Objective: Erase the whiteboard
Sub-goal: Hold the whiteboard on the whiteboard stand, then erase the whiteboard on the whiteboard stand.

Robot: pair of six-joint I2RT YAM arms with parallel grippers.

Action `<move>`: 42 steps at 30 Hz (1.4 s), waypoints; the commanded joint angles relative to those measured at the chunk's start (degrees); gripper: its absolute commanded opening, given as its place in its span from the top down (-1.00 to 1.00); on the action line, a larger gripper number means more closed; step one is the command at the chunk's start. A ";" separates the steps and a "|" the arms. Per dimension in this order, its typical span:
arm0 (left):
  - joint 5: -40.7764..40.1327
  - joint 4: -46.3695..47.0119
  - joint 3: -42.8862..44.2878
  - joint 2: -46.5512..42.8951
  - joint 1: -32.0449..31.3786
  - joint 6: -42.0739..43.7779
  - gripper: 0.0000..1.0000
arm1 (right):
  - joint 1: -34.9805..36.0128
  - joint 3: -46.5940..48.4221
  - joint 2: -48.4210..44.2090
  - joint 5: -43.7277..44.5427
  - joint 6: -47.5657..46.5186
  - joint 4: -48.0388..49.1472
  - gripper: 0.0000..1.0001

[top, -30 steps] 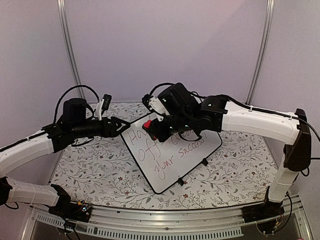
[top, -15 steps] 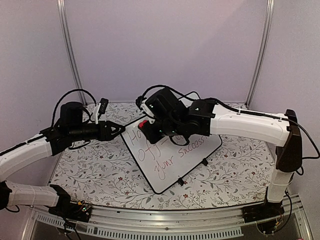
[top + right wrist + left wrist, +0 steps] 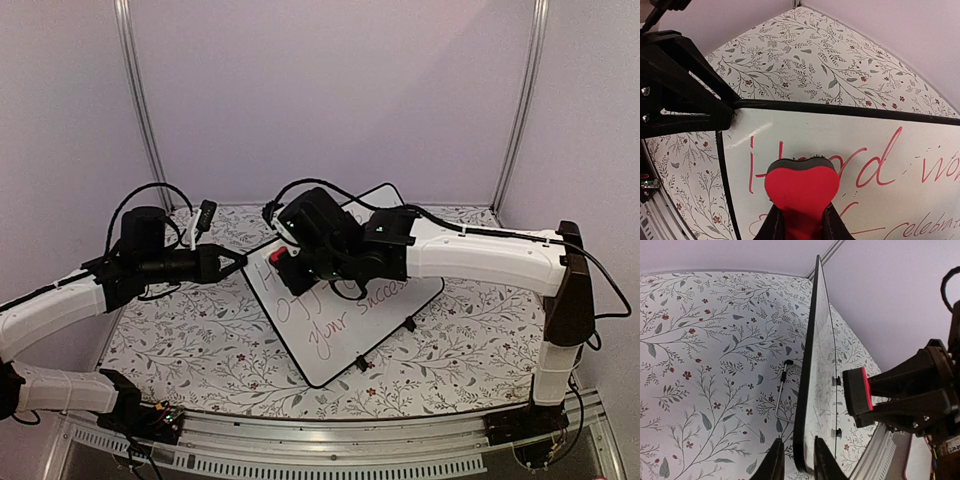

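I'm gripping the eraser (image 3: pixel 801 186) in the right gripper (image 3: pixel 802 217) near the whiteboard (image 3: pixel 850 134); left gripper (image 3: pixel 798 462) is straddling its rim narrowly, clamp unclear; wiping risks toppling it.

So the right arm (image 3: pixel 480 255) blocks the top lines of red writing (image 3: pixel 318 338) on the whiteboard (image 3: pixel 335 368), and the red eraser (image 3: pixel 801 186) hides some letters up close.

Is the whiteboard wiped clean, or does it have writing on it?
Written on. Red handwriting crosses the whiteboard in several lines, with the red eraser at the top line.
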 commanded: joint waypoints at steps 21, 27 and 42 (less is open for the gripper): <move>3.35 4.29 -0.88 0.61 1.21 -1.04 0.86 | 1.56 11.56 9.45 1.52 -2.27 -3.60 0.89; 3.52 4.32 -0.99 0.70 1.31 -1.13 0.90 | 1.90 10.31 9.91 1.72 -1.67 -5.22 0.89; 3.77 4.35 -1.10 0.79 1.36 -1.23 0.99 | 3.46 4.38 9.06 3.94 0.70 -6.05 0.91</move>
